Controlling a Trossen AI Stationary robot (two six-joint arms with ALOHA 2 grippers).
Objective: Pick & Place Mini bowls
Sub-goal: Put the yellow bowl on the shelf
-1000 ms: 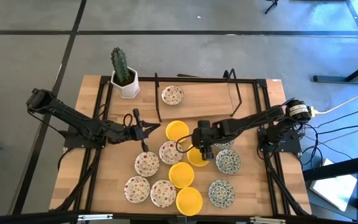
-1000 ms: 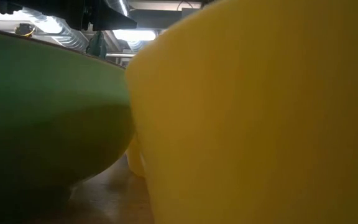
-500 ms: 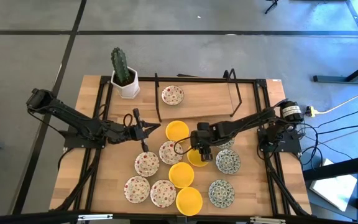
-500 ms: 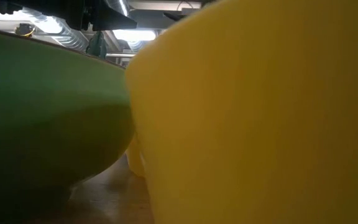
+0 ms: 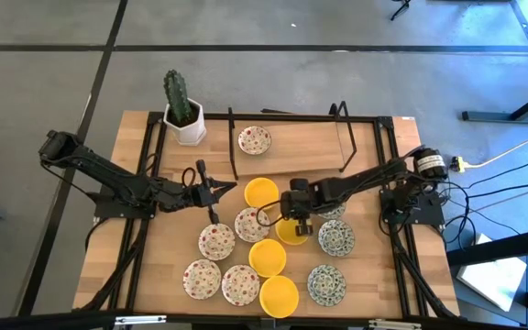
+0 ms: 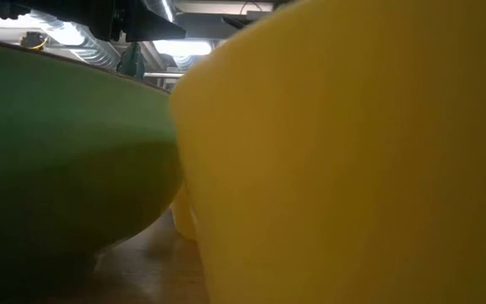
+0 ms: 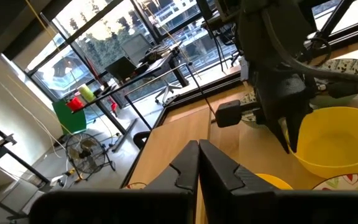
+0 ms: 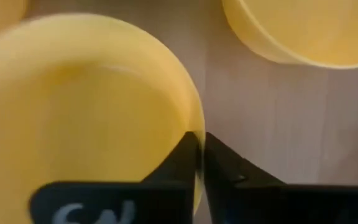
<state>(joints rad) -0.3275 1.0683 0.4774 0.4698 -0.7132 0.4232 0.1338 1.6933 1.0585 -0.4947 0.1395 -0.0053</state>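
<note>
The high view looks straight down on the whole worktop [image 5: 365, 275] and both arms. The low view sits at worktop level, pressed against a yellow mini bowl [image 6: 353, 160] that fills its right side. The right wrist view hangs close above another yellow bowl [image 8: 86, 106]; the left wrist view, farther off, shares it [image 7: 337, 140].
</note>
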